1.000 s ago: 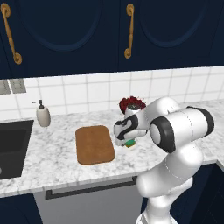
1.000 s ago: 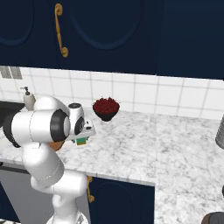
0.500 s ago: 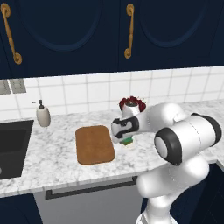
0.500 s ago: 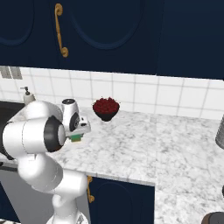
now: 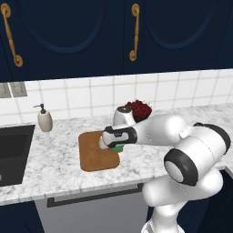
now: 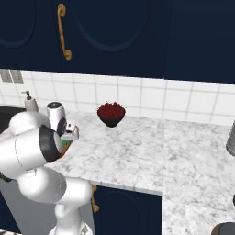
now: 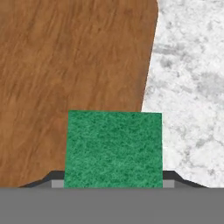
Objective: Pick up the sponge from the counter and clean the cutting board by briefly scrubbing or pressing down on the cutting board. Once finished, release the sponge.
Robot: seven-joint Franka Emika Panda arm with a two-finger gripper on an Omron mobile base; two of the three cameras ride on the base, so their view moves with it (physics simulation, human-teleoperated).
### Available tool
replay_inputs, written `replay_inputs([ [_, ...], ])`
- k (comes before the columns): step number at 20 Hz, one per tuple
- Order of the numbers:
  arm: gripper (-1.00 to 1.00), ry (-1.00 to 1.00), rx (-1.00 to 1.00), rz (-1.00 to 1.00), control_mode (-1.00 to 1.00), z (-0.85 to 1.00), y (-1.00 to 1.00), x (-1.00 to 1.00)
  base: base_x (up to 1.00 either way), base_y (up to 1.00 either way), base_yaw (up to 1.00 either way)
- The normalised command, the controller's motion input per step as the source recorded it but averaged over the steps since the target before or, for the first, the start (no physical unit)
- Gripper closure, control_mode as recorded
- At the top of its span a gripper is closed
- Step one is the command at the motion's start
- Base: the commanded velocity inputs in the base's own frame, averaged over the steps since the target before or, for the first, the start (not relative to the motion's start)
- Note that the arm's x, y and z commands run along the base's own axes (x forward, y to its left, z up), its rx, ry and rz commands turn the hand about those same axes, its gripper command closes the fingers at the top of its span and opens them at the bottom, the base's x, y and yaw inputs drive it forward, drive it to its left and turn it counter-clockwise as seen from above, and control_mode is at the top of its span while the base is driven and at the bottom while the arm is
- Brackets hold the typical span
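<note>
Gripper [image 5: 114,144] clamped on the sponge [image 7: 113,148], one finger at each side, green face toward the hand camera. Sponge sits over the right edge of the board [image 5: 93,154], partly overhanging the counter [image 7: 188,87]. Contact with the board: can't tell.

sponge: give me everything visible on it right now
The sponge shows a rough green square face in the hand view, clamped at both sides by the gripper. It straddles the cutting board's edge, with speckled counter beyond. In the left base view a green sliver peeks under the hand at the board's right edge. Its yellow layer and any contact with the board cannot be made out.
</note>
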Motion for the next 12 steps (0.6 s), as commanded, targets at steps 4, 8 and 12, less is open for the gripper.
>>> replay_inputs([
  [4, 1.00, 0.00, -0.03, -0.16, -1.00, 0.00, 0.97, 0.00, 0.00, 0.00, 0.00],
  [8, 1.00, 0.01, 0.00, -0.06, -1.00, 0.00, 0.57, 0.00, 0.00, 0.00, 0.00],
  [12, 1.00, 0.02, 0.00, -0.08, -1.00, -0.11, 0.61, 0.00, 0.00, 0.00, 0.00],
])
